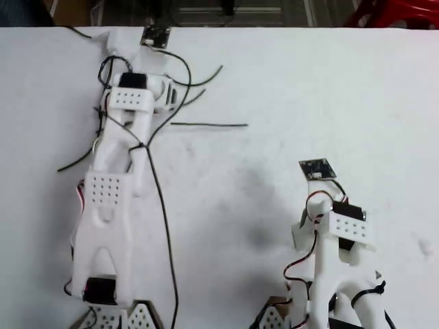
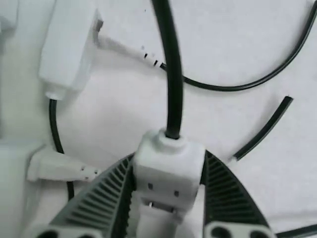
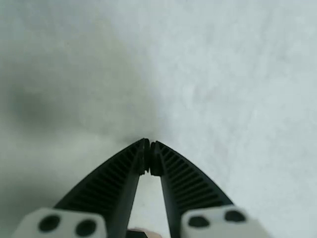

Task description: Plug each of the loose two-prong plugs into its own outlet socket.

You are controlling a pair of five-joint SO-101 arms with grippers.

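The left gripper [image 2: 168, 173] is clamped on a white plug [image 2: 167, 156], one ribbed finger on each flat side of the body. This grip looks chosen so that the black cable [image 2: 171, 69] runs free out of the back end and the plug cannot twist when it is pushed. Its prongs are hidden, so I cannot tell how they point. Two more white plugs lie on the table [image 1: 343, 89] just beyond it: a second plug [image 2: 69, 44] farther off and a third plug [image 2: 57, 168] closer in, both loose with their cords curling around them. I cannot pick out the outlet socket among the white shapes there.

In the high view the left arm [image 1: 110, 199] stretches from the lower left of the frame to the upper left, nearly straight, with its wrist over the tangle of cords. The right arm [image 1: 336, 260] sits folded at the lower right, well apart from the plugs. The right gripper [image 3: 149, 158] is pinched together on nothing, its tips touching above bare table; it reads as parked out of the way
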